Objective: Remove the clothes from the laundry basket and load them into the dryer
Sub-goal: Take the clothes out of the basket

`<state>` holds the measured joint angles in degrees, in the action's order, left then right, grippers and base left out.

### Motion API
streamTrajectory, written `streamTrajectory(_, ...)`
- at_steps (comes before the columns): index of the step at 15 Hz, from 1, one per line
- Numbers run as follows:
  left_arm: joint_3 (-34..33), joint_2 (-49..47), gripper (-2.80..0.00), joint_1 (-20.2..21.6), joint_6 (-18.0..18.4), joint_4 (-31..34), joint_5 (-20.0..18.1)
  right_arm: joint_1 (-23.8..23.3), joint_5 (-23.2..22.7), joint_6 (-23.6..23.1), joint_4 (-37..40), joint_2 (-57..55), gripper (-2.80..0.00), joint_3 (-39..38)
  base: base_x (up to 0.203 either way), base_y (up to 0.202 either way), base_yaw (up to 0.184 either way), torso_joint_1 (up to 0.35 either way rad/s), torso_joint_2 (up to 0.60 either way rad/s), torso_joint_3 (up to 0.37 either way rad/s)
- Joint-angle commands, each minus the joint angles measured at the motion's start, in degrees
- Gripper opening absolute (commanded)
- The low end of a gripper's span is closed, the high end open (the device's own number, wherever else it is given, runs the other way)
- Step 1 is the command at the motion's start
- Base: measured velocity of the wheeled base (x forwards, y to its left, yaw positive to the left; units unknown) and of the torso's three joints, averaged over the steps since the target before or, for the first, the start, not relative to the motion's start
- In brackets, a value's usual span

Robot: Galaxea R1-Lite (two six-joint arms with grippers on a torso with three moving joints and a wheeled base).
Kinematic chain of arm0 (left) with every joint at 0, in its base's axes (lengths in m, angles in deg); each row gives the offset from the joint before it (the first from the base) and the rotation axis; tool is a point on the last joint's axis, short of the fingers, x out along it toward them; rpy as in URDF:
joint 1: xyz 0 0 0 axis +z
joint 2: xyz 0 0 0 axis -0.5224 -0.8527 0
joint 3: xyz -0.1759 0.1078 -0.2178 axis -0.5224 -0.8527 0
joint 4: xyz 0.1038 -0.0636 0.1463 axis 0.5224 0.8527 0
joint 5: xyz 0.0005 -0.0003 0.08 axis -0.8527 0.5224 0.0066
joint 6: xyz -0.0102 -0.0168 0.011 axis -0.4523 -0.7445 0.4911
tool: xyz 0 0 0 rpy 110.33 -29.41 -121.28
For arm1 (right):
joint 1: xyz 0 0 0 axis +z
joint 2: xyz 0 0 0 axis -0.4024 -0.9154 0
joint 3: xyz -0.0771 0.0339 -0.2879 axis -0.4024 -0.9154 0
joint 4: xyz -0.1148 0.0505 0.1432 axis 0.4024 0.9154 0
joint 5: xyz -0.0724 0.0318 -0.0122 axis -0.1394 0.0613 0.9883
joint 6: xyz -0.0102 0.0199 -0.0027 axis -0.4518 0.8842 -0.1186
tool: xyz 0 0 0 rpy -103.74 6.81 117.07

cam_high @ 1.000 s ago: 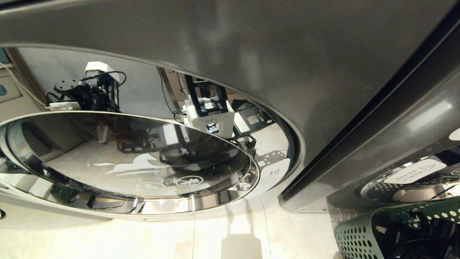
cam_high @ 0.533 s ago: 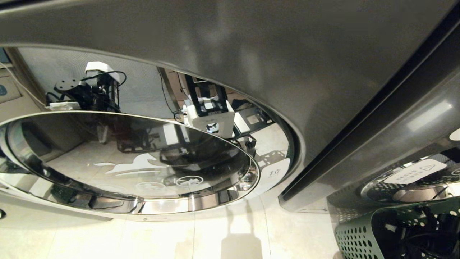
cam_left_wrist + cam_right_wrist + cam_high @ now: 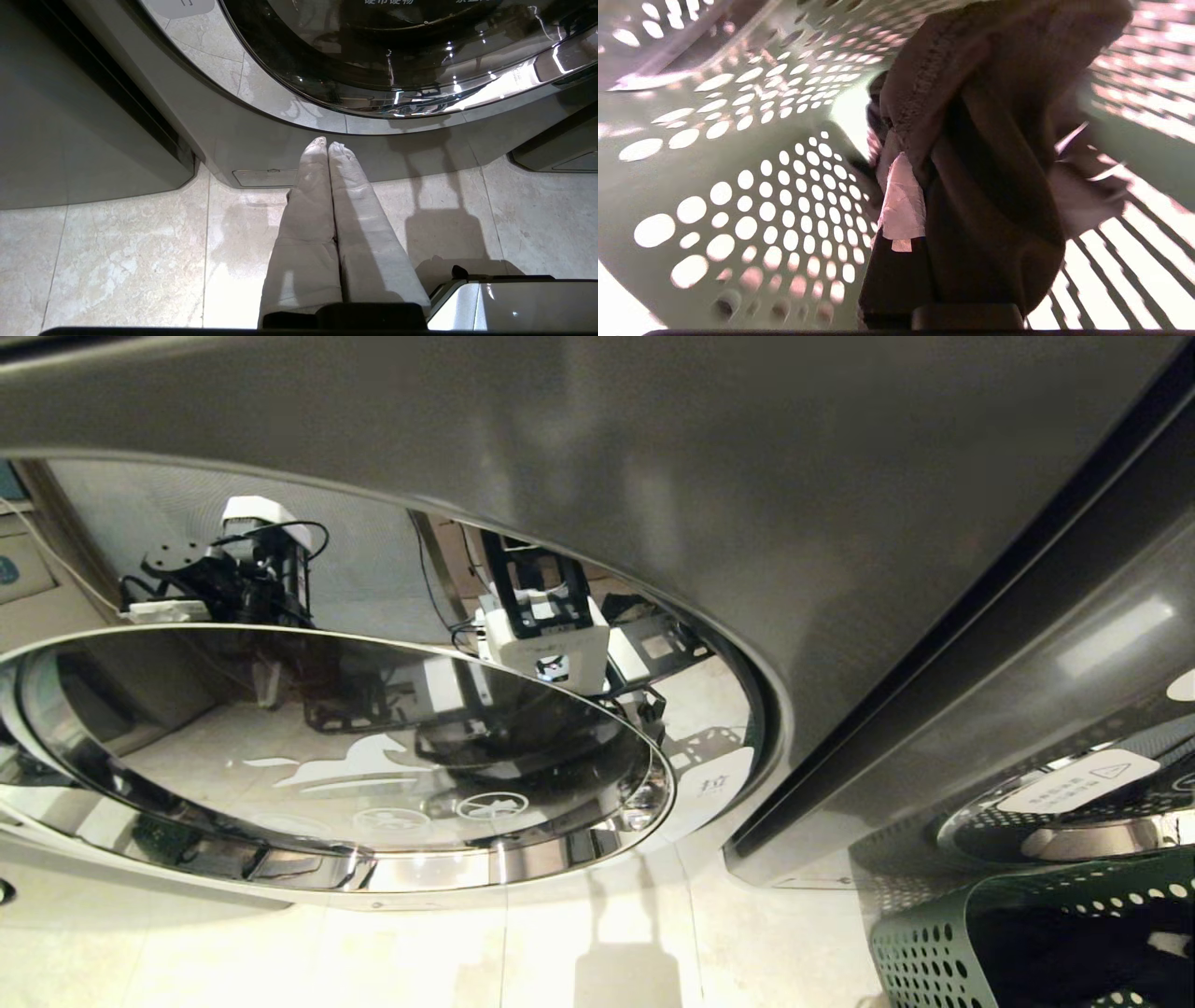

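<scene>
Fabric of the clothes point(image 3: 971, 154) sits bunched just ahead of the right gripper point(image 3: 920, 154), seemingly clamped between its closed fingers inside the laundry basket point(image 3: 752, 196), so lift straight, clearing the perforated wall.

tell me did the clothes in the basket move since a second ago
Yes. In the head view the dark clothes now bulge higher against the green laundry basket wall, hiding the cables seen there before. The basket itself sits unchanged beside the dryer.
</scene>
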<state>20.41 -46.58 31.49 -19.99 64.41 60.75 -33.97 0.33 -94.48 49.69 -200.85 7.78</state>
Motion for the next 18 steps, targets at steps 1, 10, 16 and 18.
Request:
streamTrajectory(1, 0.0, 0.02, -2.8, 0.0, 0.01, 0.02, 0.02, -4.55, 1.0, -0.47, 4.55, 14.52, -2.8, -3.83, 0.0, 0.0, 0.0, 0.0, 0.0, 0.0)
streamTrajectory(10, 0.0, 0.02, -2.8, 0.0, 0.01, 0.02, 0.02, -13.18, 4.1, 4.66, -7.62, 58.77, -2.8, -24.37, 0.0, 0.0, 0.0, 0.0, 0.0, 0.0)
streamTrajectory(16, 0.0, 0.02, -2.8, 0.0, 0.01, 0.02, 0.02, 2.14, 2.75, 16.76, -8.76, 83.51, -2.8, -23.9, 0.0, 0.0, 0.0, 0.0, 0.0, 0.0)
streamTrajectory(18, 0.0, 0.02, -2.8, 0.0, 0.01, 0.02, 0.02, 9.55, 5.93, 19.71, -3.26, 89.03, -2.8, -18.89, 0.0, 0.0, 0.0, 0.0, 0.0, 0.0)
